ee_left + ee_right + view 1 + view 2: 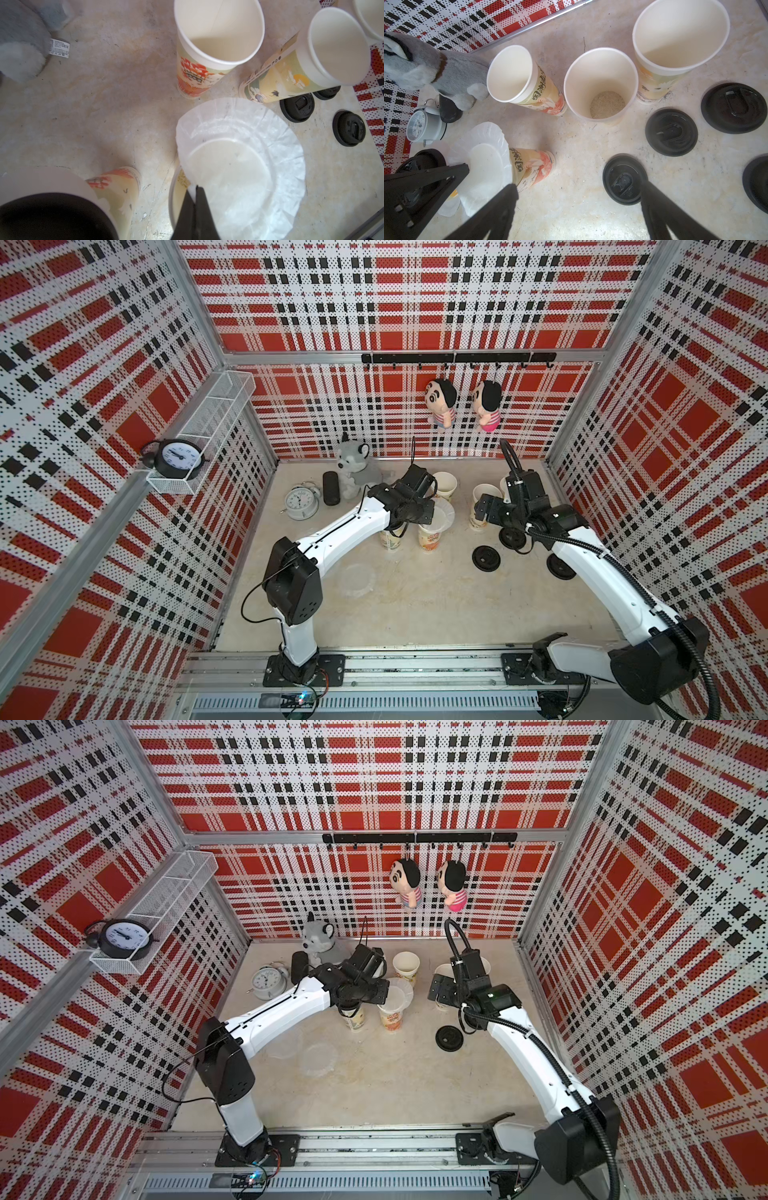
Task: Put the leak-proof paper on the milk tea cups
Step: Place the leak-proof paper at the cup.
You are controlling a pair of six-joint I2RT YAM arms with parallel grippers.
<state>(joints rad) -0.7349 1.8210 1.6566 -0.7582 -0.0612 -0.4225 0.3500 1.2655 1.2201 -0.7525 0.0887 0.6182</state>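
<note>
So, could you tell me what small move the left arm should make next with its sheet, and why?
Probably nudge the leak-proof paper slightly back toward the left gripper, then release. The gripper is shut on the sheet's edge over the cup below it, and the left wrist view shows a strip of that cup's mouth beside the gripper uncovered.

Milk tea cup (390,542) mostly hidden beneath left arm (353,522), perhaps lidded.
</note>
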